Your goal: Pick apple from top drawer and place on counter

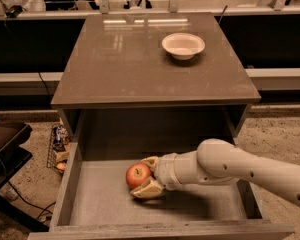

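Observation:
The apple (137, 174), red-orange, lies on the floor of the open top drawer (200, 210), left of centre. My gripper (142, 177) reaches in from the right on a white arm, and its pale fingers (149, 189) sit against the apple's far and near sides, closed on it. The apple still rests low on the drawer floor. The counter (135, 64) above is a glossy grey-brown slab.
A white bowl (183, 45) stands on the counter at the back right. A small wire rack with packets (58, 145) sits on the floor left of the drawer. Dark furniture (5, 146) stands at far left. A railed ledge runs behind the cabinet.

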